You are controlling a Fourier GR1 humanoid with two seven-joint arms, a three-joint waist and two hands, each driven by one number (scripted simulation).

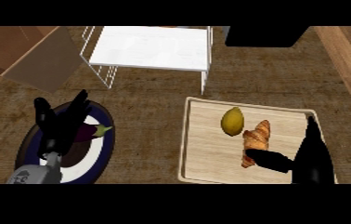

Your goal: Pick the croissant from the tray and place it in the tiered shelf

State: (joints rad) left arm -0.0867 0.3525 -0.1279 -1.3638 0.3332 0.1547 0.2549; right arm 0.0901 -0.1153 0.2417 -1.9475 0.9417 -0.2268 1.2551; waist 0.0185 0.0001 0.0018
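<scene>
The right hand (307,159) is held open over the tray (205,162), thumb at the croissant (256,139); the left hand (60,121) rests open.

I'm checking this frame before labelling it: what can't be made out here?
- Croissant: near end hidden by right hand, head view; contact unclear.
- Eggplant: mostly behind left hand.
- Plate: centre hidden by same hand.
- Tiered shelf: lower tiers hidden under top.

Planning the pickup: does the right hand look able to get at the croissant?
Probably yes: the right hand is open over the tray, its thumb at the croissant; the lemon lies clear.
</scene>
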